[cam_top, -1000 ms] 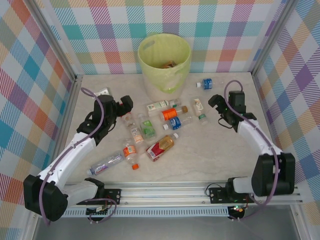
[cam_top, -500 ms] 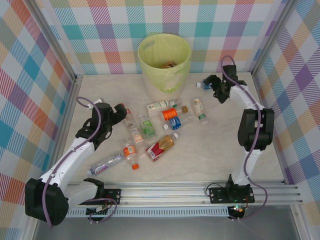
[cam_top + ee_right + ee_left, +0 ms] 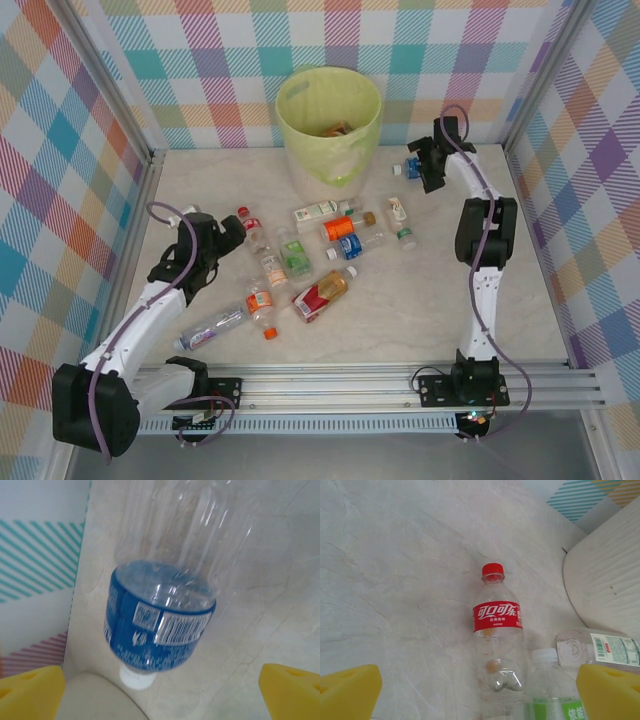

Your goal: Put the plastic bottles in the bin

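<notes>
Lying on the table to the right of the bin, the blue-labelled bottle is the one I take for my next grasp. In my right wrist view its long axis runs up the picture, a little tilted, with the white cap at the near end and the clear body going away from me. My right claw is just beside it and released: the yellow pads stand wide apart, one on each side of the bottle, so I judge that closing across the label is the natural move. My left claw is also released and is well apart, on the other side of the table, facing a red-capped cola bottle whose cap points away from it.
</notes>
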Motion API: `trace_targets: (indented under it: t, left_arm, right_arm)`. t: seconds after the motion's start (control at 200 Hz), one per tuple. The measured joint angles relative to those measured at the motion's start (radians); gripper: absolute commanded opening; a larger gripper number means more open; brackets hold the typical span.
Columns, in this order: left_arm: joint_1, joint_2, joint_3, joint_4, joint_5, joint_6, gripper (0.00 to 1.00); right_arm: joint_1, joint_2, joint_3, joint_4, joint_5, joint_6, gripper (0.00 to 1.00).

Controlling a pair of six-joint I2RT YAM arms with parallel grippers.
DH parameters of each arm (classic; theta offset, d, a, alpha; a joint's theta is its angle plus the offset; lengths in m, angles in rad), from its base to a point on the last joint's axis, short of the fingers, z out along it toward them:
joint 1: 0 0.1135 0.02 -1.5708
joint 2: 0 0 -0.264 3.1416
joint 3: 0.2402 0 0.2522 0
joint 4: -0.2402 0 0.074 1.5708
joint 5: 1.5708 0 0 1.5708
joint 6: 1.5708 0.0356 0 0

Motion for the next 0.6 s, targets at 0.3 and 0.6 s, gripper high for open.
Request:
trace_targets:
  t: [0.3, 0.6]
  left_arm:
    - [0.063, 0.061, -0.008, 0.021, 0.065, 0.000, 1.00]
    - [0.095, 0.108, -0.008, 0.044, 0.114, 0.000, 1.00]
  right_arm:
    - [-0.003, 0.242, 0.380, -0.170, 0.105, 0.094, 0.93]
    - [-0.014, 0.296, 0.419, -0.225, 0.083, 0.123, 0.76]
